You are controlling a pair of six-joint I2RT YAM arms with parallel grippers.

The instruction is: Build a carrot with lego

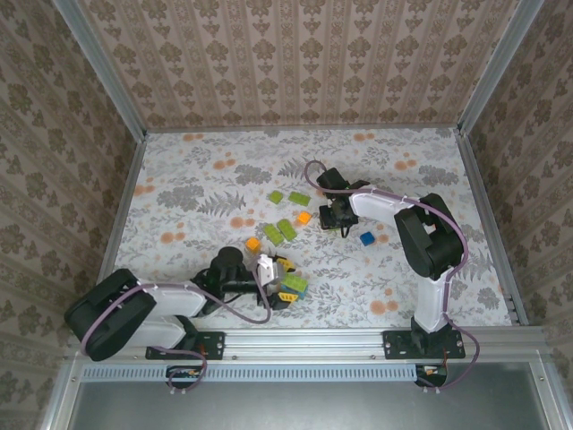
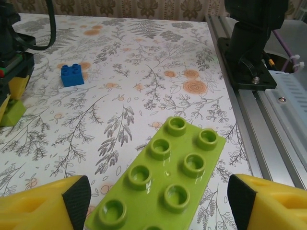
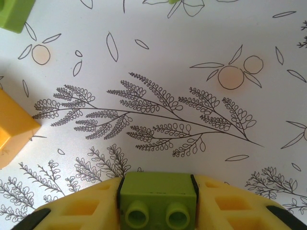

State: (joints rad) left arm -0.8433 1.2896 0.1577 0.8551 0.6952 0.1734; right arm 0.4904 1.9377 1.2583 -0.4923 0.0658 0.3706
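1. Left gripper, closest to the lens: its yellow jaws stand apart on either side of a lime-green plate, with a gap showing on the right. This looks like a line-up to grip or steady it.
2. That plate appears to be the top of the carrot, a small joined cluster lying by the near edge of the table, just beside the left gripper.
3. Carrot's look: glossy lime green on top with two rows of round studs, and a bit of blue and something dark beneath. Any orange is too small to confirm.
4. Right gripper is closing on a small lime-green brick, probably the next piece to add. Whether the brick touches the table, I cannot tell.
5. Loose lego lies mid-table between the arms — lime pieces, an orange brick and a blue brick off by itself.
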